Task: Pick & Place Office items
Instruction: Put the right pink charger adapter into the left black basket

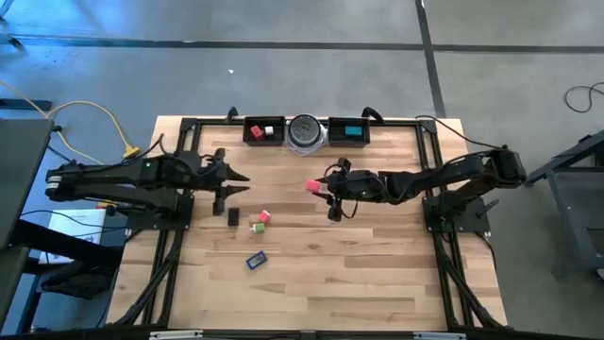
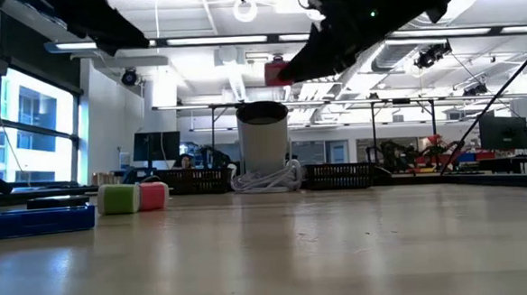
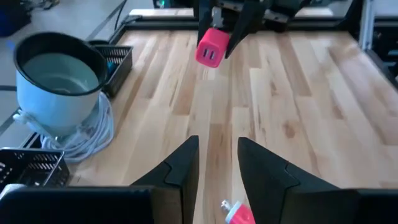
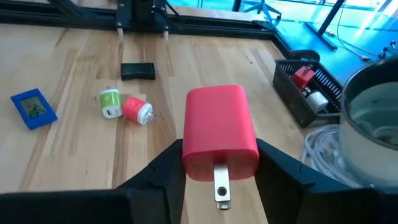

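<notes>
At the left of the desk (image 1: 377, 274) the left tool (image 1: 241, 177) hovers with its fingers a narrow gap apart and nothing between them. Just ahead of it, loose on the wood, lie a black bar (image 1: 233, 216), a green charger cube (image 1: 256, 227) touching a pink-red charger (image 1: 264, 216), and, nearer the front edge, a blue flat piece (image 1: 256, 260); these four look still to be moved. Along the far edge, the left tray (image 1: 265, 130) already holds a red piece and a white bit, a round grey pot (image 1: 305, 132) with a coiled white cable (image 3: 87, 140) stands in the middle, and the right tray (image 1: 348, 130) holds a teal block. Mid-desk, the right tool (image 1: 315, 186) is raised and clamped on a red plug-in charger (image 4: 219, 132), prongs inward. Judging by this, the work is roughly half done; the pot between the trays seems the one thing to steer round.
</notes>
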Motion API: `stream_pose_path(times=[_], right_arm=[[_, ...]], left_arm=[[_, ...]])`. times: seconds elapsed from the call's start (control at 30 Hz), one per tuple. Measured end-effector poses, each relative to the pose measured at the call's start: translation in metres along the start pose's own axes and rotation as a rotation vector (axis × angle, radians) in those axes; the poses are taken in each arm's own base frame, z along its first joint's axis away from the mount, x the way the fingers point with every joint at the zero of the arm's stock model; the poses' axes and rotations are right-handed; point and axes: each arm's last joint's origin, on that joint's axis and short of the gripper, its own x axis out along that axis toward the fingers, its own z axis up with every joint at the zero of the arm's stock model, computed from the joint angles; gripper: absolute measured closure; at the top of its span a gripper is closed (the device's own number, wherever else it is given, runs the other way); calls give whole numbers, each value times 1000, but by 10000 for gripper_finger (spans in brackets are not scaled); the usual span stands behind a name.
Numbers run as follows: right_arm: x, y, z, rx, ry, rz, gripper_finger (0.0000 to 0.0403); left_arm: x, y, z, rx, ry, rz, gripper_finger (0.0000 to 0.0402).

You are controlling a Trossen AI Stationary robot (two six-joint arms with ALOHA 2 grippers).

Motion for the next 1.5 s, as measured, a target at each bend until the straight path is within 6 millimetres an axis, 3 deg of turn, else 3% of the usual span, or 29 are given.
stream_pose_path(times=[0.33,0.5,0.67,0.9,1.0,1.13,1.5], right_arm=[[-57,-17,29,-7,-100,-52,258],[-73,-17,20,-2,-109,-40,258],[-70,-13,-2,19,-126,-45,258],[-68,-10,-20,61,-241,17,258],[-64,-8,-19,76,-259,50,258],[-52,-3,-24,71,-256,88,258],[-21,-4,-33,93,-297,167,258]], left_arm=[[-25,2,-1,-6,-65,1,296],[-24,1,-15,-46,-30,0,296],[-5,0,-43,-100,-22,2,296],[21,-2,-70,-139,-332,-30,296],[24,-3,-72,-129,-421,-31,295],[31,-4,-73,-129,-404,-51,287],[59,-6,-76,-121,-398,-71,210]])
